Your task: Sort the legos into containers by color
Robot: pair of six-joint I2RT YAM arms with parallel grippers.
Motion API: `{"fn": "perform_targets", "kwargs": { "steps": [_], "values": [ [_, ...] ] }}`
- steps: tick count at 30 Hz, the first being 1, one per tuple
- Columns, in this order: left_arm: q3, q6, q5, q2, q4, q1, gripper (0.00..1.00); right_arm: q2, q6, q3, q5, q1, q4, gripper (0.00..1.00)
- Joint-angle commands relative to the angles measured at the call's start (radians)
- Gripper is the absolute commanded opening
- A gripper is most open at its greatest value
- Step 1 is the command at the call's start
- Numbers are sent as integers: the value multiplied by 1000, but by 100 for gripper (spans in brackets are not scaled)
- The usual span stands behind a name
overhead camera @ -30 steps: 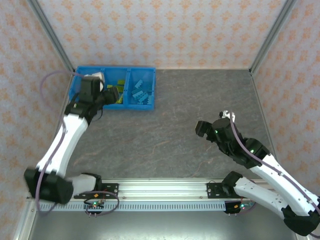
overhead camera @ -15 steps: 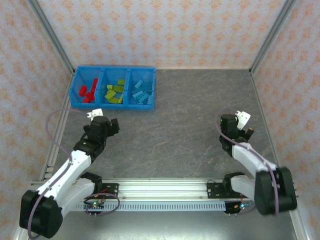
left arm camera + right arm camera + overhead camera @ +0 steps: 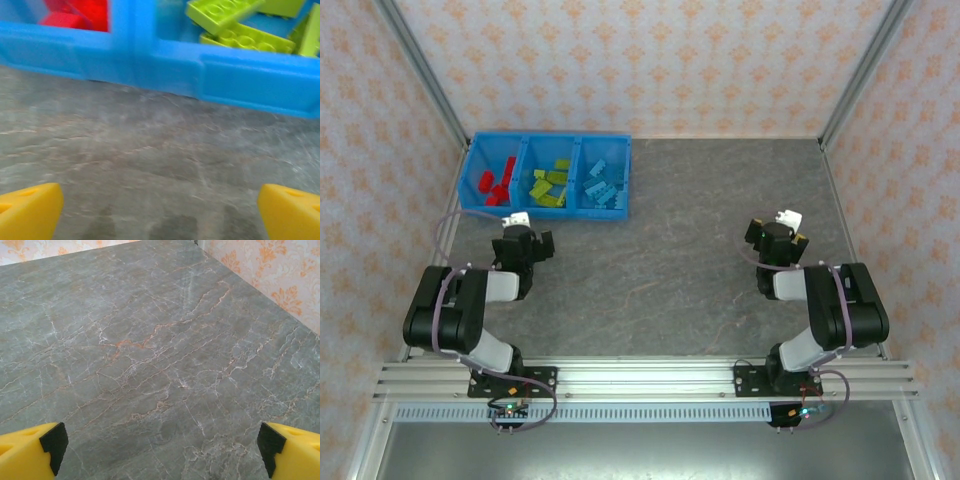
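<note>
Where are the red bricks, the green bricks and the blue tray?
red bricks [image 3: 488,183], overhead view, middle of the pile.
green bricks [image 3: 245,37], left wrist view, one brick's studded top.
blue tray [image 3: 545,212], overhead view, near wall.

A bright blue three-compartment tray [image 3: 545,213] sits at the far left corner of the dark grey, marble-veined tabletop [image 3: 670,260]. Its left compartment holds red legos [image 3: 496,186], the middle one lime-green legos [image 3: 551,186] and the right one light blue legos [image 3: 601,184]. The left arm [image 3: 450,310] is folded at the near left, its wrist end just short of the tray's near wall. The right arm [image 3: 840,310] is folded likewise at the near right, its wrist end well apart from the tray. From above, the spread of either arm's fingers cannot be told. An aluminium rail [image 3: 640,375] runs along the near edge. Pale wallpaper [image 3: 650,60] with an orange motif lines the walls.
</note>
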Motion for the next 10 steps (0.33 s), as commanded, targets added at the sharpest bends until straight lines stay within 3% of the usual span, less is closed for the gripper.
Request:
{"fn": "perform_targets", "kwargs": {
  "steps": [1,10],
  "values": [
    [28,51,36,-26,129,-17,100,-14,-13,13,-9,3,46,99],
    [36,60,27,-31,106,-28,100,-16,1,9,21,3,47,99]
  ]
}}
